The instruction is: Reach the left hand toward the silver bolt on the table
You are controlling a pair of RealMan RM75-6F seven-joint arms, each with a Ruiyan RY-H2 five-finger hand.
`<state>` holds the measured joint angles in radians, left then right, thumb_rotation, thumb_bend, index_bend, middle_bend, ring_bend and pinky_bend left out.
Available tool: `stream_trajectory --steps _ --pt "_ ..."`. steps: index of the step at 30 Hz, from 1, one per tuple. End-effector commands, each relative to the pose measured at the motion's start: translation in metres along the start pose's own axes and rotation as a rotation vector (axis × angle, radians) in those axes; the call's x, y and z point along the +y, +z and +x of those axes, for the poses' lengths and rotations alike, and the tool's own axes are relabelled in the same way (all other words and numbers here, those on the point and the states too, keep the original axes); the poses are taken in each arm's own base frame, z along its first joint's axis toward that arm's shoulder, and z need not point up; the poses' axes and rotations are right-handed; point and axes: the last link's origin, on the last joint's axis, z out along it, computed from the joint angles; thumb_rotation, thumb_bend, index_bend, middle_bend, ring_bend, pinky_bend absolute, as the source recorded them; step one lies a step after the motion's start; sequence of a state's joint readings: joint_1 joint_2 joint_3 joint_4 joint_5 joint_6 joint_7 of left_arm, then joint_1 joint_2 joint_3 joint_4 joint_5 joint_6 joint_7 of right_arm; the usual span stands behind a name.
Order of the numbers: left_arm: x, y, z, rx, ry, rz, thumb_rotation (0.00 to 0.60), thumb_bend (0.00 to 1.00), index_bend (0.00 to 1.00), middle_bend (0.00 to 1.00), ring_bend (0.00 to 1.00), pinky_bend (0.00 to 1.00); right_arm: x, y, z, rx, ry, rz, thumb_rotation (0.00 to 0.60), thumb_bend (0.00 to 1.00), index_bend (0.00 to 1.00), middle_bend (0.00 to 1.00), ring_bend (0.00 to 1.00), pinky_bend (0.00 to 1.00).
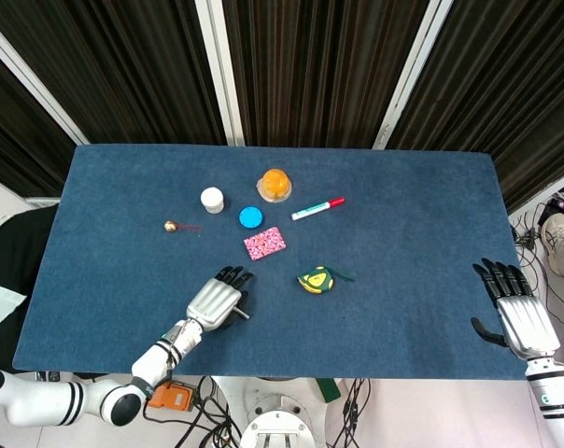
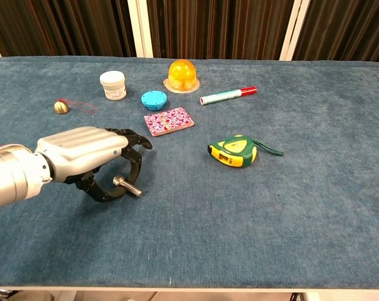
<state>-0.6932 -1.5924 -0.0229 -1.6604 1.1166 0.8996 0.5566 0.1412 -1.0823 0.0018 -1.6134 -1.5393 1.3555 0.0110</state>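
Chest view: left hand (image 2: 89,160) arching over the silver bolt (image 2: 127,186), fingers curled round its head end, contact unclear; bolt lying on the desk (image 2: 315,200) left of centre. Reach judged nearly complete. Next: settling fingertips onto the shank.

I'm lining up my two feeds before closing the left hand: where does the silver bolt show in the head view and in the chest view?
Head view: the silver bolt lies low and left of centre, just right of the left hand.
Chest view: the bolt lies lower left, under the left hand's curled fingers.
Shared landmark: the pink patterned pad, farther up the table from the bolt in both views.
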Motion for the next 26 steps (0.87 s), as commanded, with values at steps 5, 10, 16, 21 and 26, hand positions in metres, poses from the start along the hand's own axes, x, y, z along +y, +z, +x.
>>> stream_trajectory --steps 5,10,16,21,26 --pt "-0.001 -0.006 0.02 0.035 -0.011 -0.007 0.6 0.53 0.58 0.11 0.0 0.1 0.0 0.0 0.0 0.001 0.001 0.001 0.6 0.46 0.04 0.08 0.07 0.08" --pt "-0.009 -0.019 0.076 0.135 -0.05 -0.007 0.6 0.52 0.58 0.12 0.0 0.1 0.0 -0.001 0.0 0.001 0.005 0.001 0.6 0.46 0.04 0.08 0.07 0.08" --pt "-0.014 -0.04 0.141 0.133 -0.297 -0.05 0.6 0.52 0.58 0.13 0.0 0.1 0.0 -0.001 0.0 -0.002 0.011 -0.002 0.6 0.46 0.04 0.08 0.07 0.08" --pt "-0.018 -0.059 0.182 0.097 -0.411 -0.09 0.6 0.51 0.58 0.13 0.0 0.1 0.0 -0.001 0.001 0.003 0.014 -0.008 0.6 0.46 0.04 0.08 0.07 0.08" --pt "-0.021 -0.072 0.205 0.122 -0.459 -0.12 0.6 0.51 0.58 0.13 0.0 0.1 0.0 -0.001 0.0 -0.001 0.011 -0.006 0.6 0.46 0.04 0.08 0.07 0.08"
